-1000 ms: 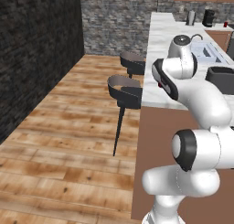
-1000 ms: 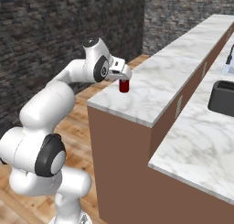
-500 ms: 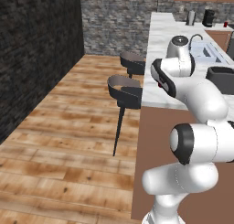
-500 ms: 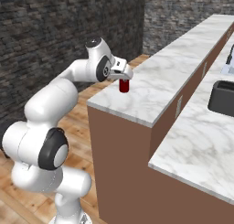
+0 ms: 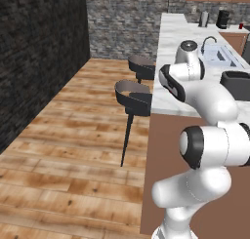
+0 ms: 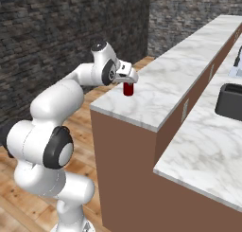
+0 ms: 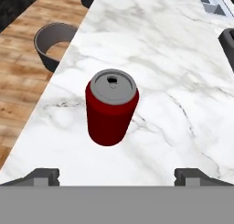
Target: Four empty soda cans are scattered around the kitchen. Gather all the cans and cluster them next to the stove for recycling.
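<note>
A red soda can (image 7: 111,107) with a silvery top stands upright on the white marble counter (image 7: 173,58), near its corner and left edge. In the right base view the same can (image 6: 128,88) sits just below my gripper (image 6: 126,77), which hangs over it. My gripper (image 7: 119,177) is open, its two dark fingertips (image 7: 43,176) far apart, nothing between them and not touching the can. A small red thing (image 5: 240,26), possibly another can, stands far back on the rear counter. The stove is out of view.
Two dark bar stools (image 5: 134,96) stand on the wooden floor beside the counter's left edge. A sink (image 5: 219,55) lies further along, and a dark box-shaped appliance (image 6: 229,98) sits on the lower counter to the right.
My hand has come down a little closer to the red can. The can has stayed in place and the jaws remain wide.
</note>
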